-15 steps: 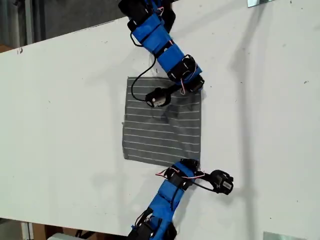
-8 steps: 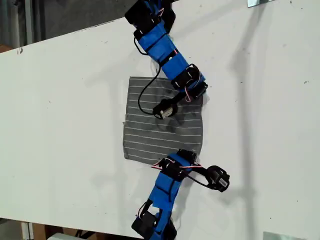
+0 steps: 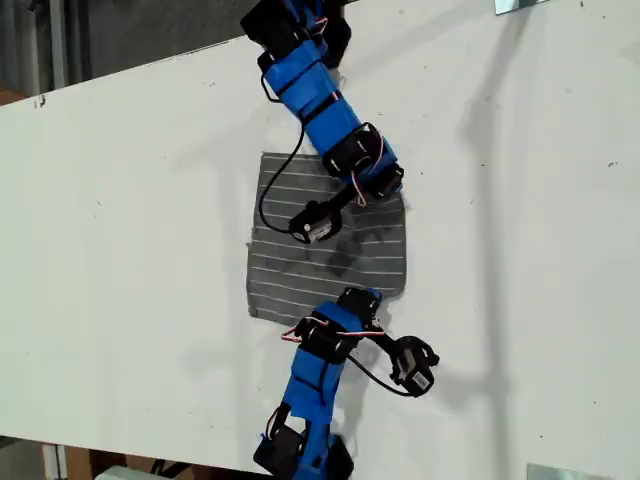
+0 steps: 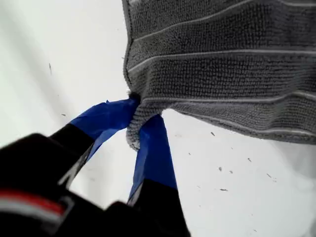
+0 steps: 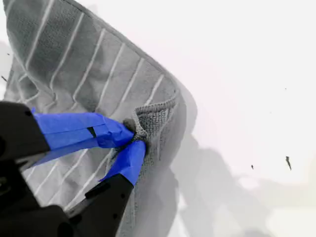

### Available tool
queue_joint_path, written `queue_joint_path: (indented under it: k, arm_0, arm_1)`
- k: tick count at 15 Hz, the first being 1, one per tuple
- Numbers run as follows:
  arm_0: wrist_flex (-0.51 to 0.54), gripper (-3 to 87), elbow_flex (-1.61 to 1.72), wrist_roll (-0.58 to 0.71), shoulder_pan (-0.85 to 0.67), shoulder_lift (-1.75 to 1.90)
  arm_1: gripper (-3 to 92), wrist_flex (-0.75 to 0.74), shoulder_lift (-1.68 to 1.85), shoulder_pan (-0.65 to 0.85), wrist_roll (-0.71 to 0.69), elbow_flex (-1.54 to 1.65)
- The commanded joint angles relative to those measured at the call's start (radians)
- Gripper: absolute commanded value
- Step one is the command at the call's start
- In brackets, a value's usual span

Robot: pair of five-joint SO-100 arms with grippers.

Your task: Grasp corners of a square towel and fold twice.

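Since 1 s ago, towel (image 3: 325,240) edge at ext. view's right pulled inward, lower arm shifted leftward. 1st wrist: first gripper (image 4: 143,121) jaws clenched on towel corner (image 4: 136,133) above bench (image 4: 59,59). 2nd wrist: second gripper (image 5: 131,138) jaws pinching folded-over corner (image 5: 148,116).

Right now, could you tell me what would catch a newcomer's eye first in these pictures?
Probably the towel, grey with thin white stripes, lying mid-table on the white table in the exterior view, with a blue arm reaching in from that view's top and another from its bottom. Each wrist view shows blue-taped jaws pinching a corner: my first gripper holds one lifted off the table, and my second gripper holds one curled over the cloth.
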Motion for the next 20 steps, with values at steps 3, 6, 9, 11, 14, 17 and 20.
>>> queue_joint_path:
  k: [3, 6, 9, 11, 14, 17, 20]
  arm_0:
    - [-0.057, -0.1, -0.049, 0.127, -0.081, 0.193]
    - [-0.072, -0.2, -0.054, 0.155, -0.107, 0.222]
    - [-0.092, -0.2, -0.012, 0.150, -0.100, 0.256]
    - [-0.098, -0.2, -0.069, 0.176, -0.097, 0.238]
    - [-0.041, -0.2, 0.017, 0.201, -0.169, 0.416]
    - [0.038, -0.2, 0.058, 0.239, -0.295, 0.511]
    - [0.035, -0.2, 0.166, 0.265, -0.410, 0.554]
  arm_1:
    - [-0.1, 0.011, 0.124, 0.080, -0.161, -0.213]
    - [-0.1, 0.057, 0.087, 0.117, -0.178, -0.288]
    - [-0.1, 0.094, 0.081, 0.121, -0.132, -0.270]
    - [-0.1, 0.061, 0.121, 0.118, -0.121, -0.216]
    - [-0.1, 0.034, 0.379, 0.156, -0.086, -0.005]
    - [-0.1, 0.031, 0.548, 0.252, -0.083, 0.149]
    - [-0.1, 0.032, 0.765, 0.393, -0.071, 0.374]
